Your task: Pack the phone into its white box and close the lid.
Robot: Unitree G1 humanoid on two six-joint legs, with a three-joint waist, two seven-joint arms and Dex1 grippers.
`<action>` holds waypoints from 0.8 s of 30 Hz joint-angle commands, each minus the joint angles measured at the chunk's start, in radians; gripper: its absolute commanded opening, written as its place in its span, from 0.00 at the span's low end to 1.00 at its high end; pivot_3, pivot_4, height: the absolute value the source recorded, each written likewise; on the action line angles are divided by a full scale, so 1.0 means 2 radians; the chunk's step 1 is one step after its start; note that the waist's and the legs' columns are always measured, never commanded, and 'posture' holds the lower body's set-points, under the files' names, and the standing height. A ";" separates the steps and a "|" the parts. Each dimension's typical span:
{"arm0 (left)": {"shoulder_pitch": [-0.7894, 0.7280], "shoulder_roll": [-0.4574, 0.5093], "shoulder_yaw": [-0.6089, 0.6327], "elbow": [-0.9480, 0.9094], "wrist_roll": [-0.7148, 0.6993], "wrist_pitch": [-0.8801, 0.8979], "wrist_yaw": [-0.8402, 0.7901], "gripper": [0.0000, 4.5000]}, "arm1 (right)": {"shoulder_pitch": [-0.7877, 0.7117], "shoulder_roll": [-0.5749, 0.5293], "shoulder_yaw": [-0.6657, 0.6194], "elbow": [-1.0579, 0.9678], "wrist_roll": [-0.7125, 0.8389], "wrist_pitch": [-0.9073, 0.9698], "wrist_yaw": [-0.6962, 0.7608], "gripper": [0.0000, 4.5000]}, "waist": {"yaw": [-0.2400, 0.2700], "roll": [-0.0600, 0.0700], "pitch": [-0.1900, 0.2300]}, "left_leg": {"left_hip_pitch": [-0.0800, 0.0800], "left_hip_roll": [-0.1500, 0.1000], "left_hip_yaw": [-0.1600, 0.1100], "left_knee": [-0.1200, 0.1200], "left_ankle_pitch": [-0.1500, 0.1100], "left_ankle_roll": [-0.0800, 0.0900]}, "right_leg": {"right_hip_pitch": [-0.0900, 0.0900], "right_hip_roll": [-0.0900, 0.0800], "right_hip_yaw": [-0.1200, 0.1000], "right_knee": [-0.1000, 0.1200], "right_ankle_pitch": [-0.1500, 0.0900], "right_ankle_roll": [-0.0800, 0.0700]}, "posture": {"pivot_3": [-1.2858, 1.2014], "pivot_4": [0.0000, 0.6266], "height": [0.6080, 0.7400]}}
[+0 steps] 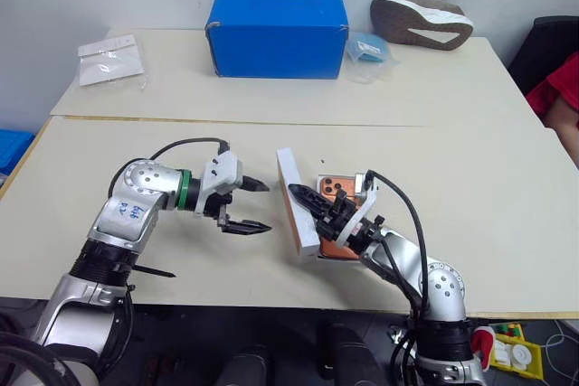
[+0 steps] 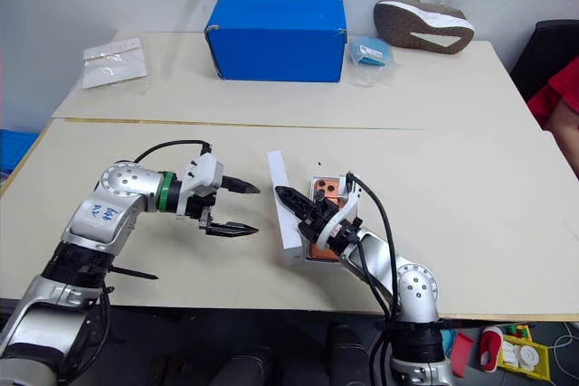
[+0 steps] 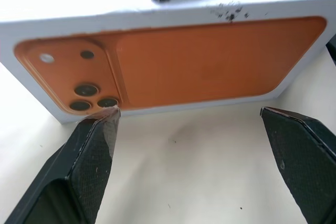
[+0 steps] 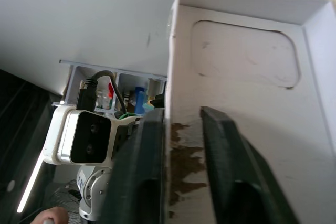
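The lid [image 1: 294,198] stands on its long edge, tilted, in the middle of the near table. Its outer face [image 3: 210,61] carries an orange phone print and faces my left gripper [image 1: 253,207]. That gripper is open with nothing between its fingers, a short way to the lid's left. My right gripper [image 1: 312,203] is shut on the lid's upper wall [image 4: 184,145], one finger outside and one inside the white interior [image 4: 252,77]. Behind the lid the copper-orange phone [image 1: 335,189] lies flat inside the white box [image 1: 365,189]. My right arm hides most of both.
A big blue carton [image 1: 278,29], a brown shoe [image 1: 421,20], a blue packet [image 1: 369,47] and clear plastic bags [image 1: 110,59] sit on the far table. A person's red sleeve [image 1: 561,88] is at the right edge. Bare tabletop lies on both sides of the arms.
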 commanded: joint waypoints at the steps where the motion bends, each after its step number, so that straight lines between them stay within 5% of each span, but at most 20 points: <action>1: -0.009 -0.013 -0.009 0.009 0.018 -0.014 0.012 1.00 | 0.008 -0.019 -0.007 -0.034 0.005 0.007 0.011 0.52 | 0.001 0.000 0.000 | 0.000 0.000 0.000 0.000 0.000 0.000 | 0.000 0.000 0.000 0.000 0.000 0.000 | 0.52 0.24 1.00; 4: -0.018 -0.035 -0.016 0.034 0.029 -0.023 0.025 1.00 | 0.017 -0.038 -0.012 -0.047 0.014 0.010 0.013 0.74 | 0.001 0.000 0.000 | 0.000 0.000 0.000 0.000 0.000 0.000 | 0.000 0.000 0.000 0.000 0.000 0.000 | 0.52 0.24 1.00; 6: -0.025 -0.054 -0.014 0.047 0.026 -0.020 0.029 1.00 | 0.022 -0.049 -0.015 -0.053 0.019 0.012 0.017 0.74 | 0.002 0.000 0.000 | 0.000 0.000 0.000 0.000 0.000 0.000 | 0.000 0.000 0.000 0.000 0.000 0.000 | 0.52 0.24 1.00; 20: -0.040 -0.100 -0.013 0.056 0.019 -0.009 0.024 0.04 | 0.044 -0.152 -0.032 -0.123 0.030 0.029 0.047 0.74 | 0.014 0.000 0.000 | -0.001 0.000 0.000 0.001 0.000 0.000 | 0.000 0.000 0.000 -0.001 0.000 0.000 | 0.52 0.24 1.00; 24: -0.044 -0.113 -0.016 0.065 0.025 -0.016 0.028 0.01 | 0.070 -0.228 -0.066 -0.168 0.035 0.040 0.082 0.74 | 0.023 0.000 0.000 | -0.001 0.000 0.000 0.001 0.000 0.001 | 0.000 -0.001 0.000 -0.002 0.000 0.001 | 0.52 0.24 1.00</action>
